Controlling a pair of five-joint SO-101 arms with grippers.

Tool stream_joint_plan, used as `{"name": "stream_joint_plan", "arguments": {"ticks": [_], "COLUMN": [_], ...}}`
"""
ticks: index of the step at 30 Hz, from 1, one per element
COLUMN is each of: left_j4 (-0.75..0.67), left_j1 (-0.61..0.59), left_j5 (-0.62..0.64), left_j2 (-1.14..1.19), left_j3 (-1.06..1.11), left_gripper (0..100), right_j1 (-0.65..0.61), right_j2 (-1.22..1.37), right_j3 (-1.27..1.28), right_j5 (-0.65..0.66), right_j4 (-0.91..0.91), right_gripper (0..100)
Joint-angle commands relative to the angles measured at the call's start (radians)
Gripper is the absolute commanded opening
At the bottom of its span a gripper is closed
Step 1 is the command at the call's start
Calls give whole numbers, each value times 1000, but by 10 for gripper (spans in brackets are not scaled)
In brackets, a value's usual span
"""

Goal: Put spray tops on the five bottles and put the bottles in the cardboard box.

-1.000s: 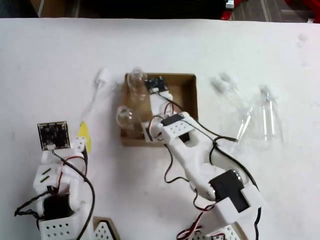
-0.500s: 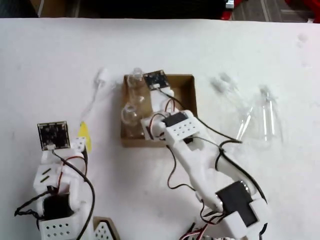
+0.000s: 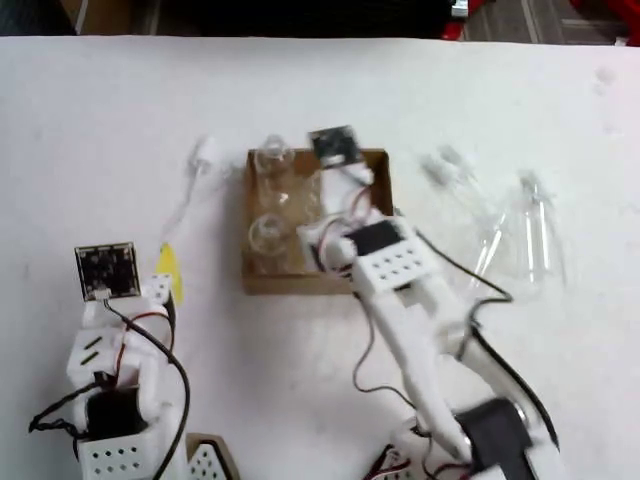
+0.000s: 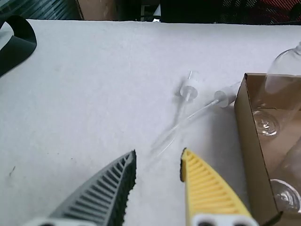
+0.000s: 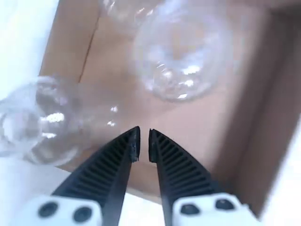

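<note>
Cardboard box [image 3: 290,283] part-hidden under right gripper [image 5: 142,141], jaws near-closed, empty, left gripper [image 4: 157,162] jaws apart, spray tops [image 4: 188,88] faint beside box

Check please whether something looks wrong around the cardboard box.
Two spray tops lie loose on the table beside the cardboard box, while the three clear bottles inside it seem to have no tops. That looks odd, since tops should go on first.

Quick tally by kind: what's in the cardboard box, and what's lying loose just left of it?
Bottles in the cardboard box: 3
Spray tops on the table left of it: 2
Total: 5
</note>
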Motion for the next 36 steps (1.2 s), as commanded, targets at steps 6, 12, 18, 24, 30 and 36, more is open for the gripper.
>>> {"name": "stream_joint_plan", "arguments": {"ticks": [6, 12, 18, 24, 30, 36], "left_j4": [-20, -18, -18, -18, -18, -18], "left_j1": [12, 10, 8, -28, -39, 2], "left_j5": [-12, -12, -11, 2, 48, 46], "left_j2": [-12, -12, -12, -12, -12, -12], "left_j3": [-8, -8, -8, -18, -18, 0], "left_gripper": [158, 158, 158, 162, 162, 162], "right_j1": [206, 461, 657, 745, 769, 768], "right_j2": [-344, -532, -618, -661, -716, -803], "right_j3": [-12, -8, 140, 354, 554, 738], "right_j5": [0, 2, 187, 454, 551, 552], "right_j4": [162, 222, 226, 225, 107, -59], "right_gripper": [17, 18, 18, 18, 16, 18]}}
